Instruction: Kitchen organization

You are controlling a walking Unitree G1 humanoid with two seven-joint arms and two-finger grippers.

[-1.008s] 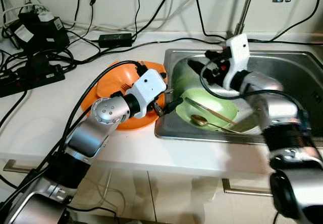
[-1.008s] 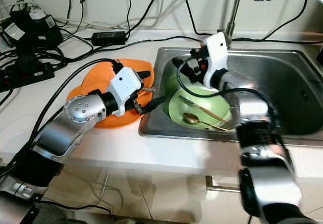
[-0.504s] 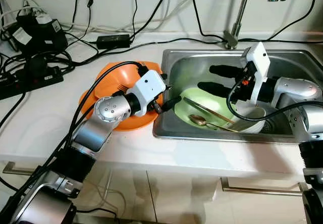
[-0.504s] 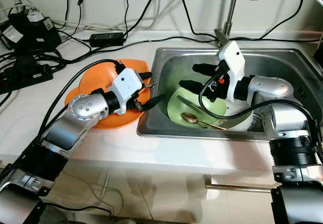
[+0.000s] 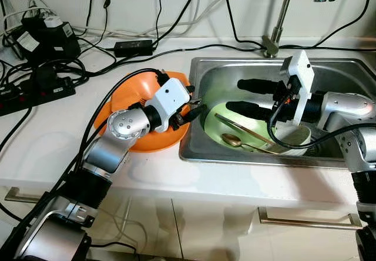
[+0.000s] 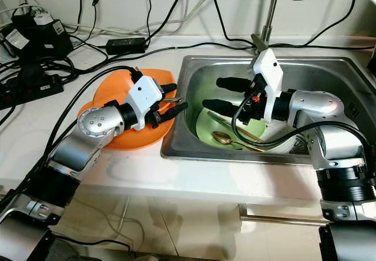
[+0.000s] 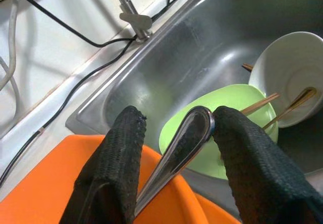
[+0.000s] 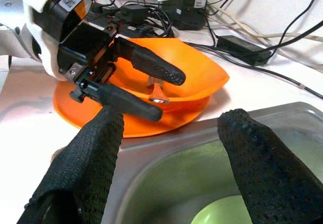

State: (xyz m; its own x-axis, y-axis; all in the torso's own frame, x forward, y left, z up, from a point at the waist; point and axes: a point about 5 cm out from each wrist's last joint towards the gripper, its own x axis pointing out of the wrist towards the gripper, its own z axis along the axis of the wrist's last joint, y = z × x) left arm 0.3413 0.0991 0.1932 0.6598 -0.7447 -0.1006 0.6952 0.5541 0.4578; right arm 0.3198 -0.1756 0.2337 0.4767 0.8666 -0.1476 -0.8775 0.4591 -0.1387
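A metal utensil (image 7: pixel 176 153), judged to be a spoon or fork handle, rests between the open fingers of the left gripper (image 5: pixel 189 111), in the orange bowl (image 5: pixel 126 99) that sits on an orange plate (image 6: pixel 100 140) on the white counter (image 5: pixel 53 131), just beside the sink (image 5: pixel 341 76). In the left wrist view the polished handle is seen lying slantwise across the gap, touching one finger pad (image 7: pixel 247 158); it is not pinched by both pads. The piece is judged light, stiff and slippery, so a hold taken at mid-handle, square across the pads, would be steadier than one at the rounded tip.

Inside the sink a green plate (image 5: pixel 258 123) is seen, with a gold spoon (image 5: pixel 232 139) and chopsticks (image 5: pixel 244 129) lying across it, and a white bowl (image 5: pixel 296 136) is set against its right side. These are also judged hard and smooth; the thin chopsticks would roll easily, and the ceramic could chip if knocked against steel.

The right gripper (image 5: pixel 247 95) is held over the green plate with its fingers spread wide apart and nothing between them. Cables (image 5: pixel 135 43) and a power strip (image 5: pixel 35 87) are spread on the counter behind the orange dishes.
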